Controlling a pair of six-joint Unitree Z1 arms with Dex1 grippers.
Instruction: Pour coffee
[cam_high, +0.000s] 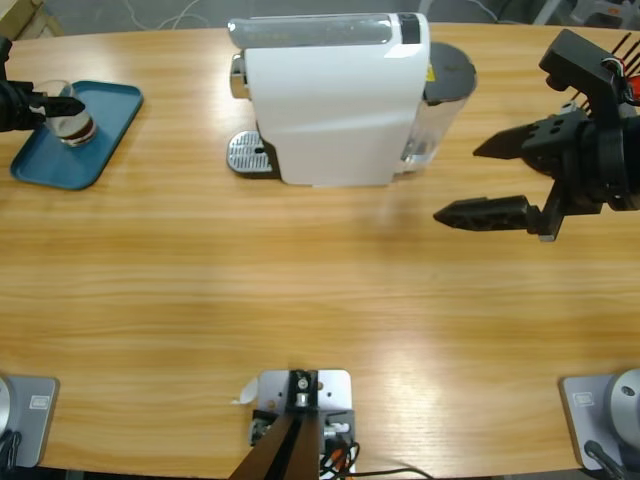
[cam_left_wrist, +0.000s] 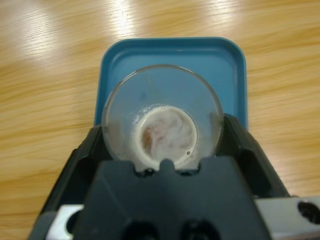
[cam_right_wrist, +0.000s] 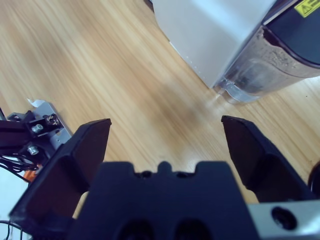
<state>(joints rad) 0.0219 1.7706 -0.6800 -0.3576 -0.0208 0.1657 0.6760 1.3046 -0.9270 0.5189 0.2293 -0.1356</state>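
A small clear glass tumbler (cam_high: 68, 112) stands on a blue tray (cam_high: 105, 130) at the table's far left. My left gripper (cam_high: 60, 104) is shut on it, one black jaw against each side. From the left wrist, I look down into the tumbler (cam_left_wrist: 162, 110): a thin layer of coffee (cam_left_wrist: 165, 134), pale foam with brown patches, covers its bottom above the tray (cam_left_wrist: 220, 55). In the high view the coffee (cam_high: 78, 131) shows as a dark band. My right gripper (cam_high: 456, 184) hangs open and holds nothing, right of the coffee machine.
A white coffee machine (cam_high: 330, 100) stands at the back middle, with a metal drip tray (cam_high: 245, 155) on its left and a clear water tank (cam_high: 440, 110) on its right. The right wrist view shows that tank (cam_right_wrist: 265, 65) beyond the open right gripper (cam_right_wrist: 165, 124).
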